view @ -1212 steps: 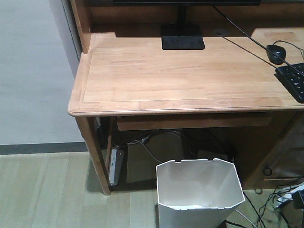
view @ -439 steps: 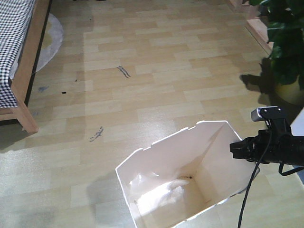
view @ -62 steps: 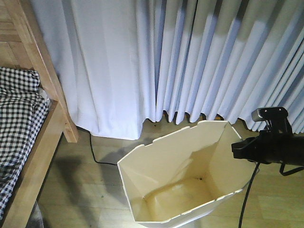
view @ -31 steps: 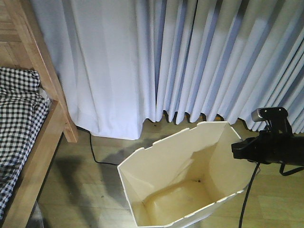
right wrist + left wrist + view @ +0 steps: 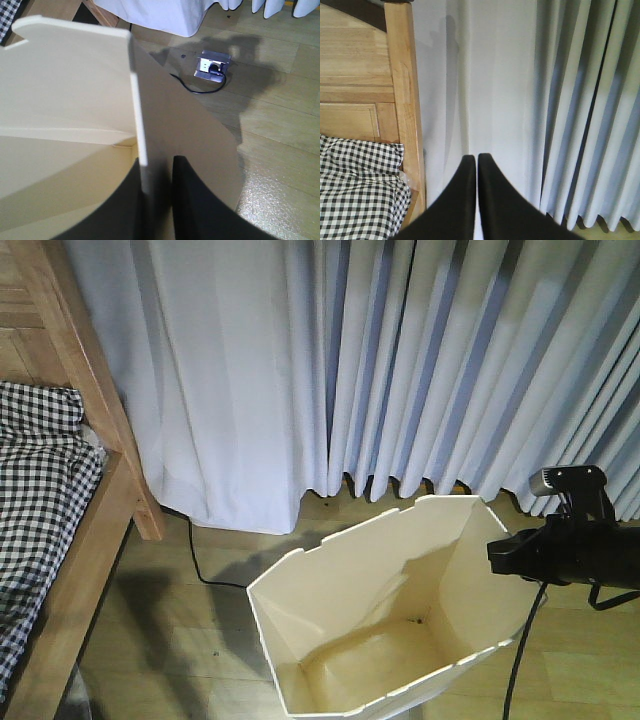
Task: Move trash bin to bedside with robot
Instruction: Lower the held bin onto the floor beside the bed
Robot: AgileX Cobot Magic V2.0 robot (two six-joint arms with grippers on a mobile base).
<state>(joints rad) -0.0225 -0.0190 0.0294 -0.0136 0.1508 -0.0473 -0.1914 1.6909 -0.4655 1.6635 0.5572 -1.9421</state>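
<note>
Clamping one wall of the trash bin (image 5: 380,590), the jaws of the right gripper (image 5: 156,172) hold it tilted near the bed post (image 5: 90,390), barely shifted in the last second, while the jaws of the left gripper (image 5: 473,159) sit together, empty: transport apparently complete, set-down remaining.

The pale wood-plank floor (image 5: 170,640) carries the bed post (image 5: 148,522), a trailing black cable (image 5: 194,555), and a small grey socket box (image 5: 212,67).

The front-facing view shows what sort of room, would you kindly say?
Probably a bedroom: a wooden bed frame with checked bedding, floor-length pale curtains, and wood-plank flooring.
</note>
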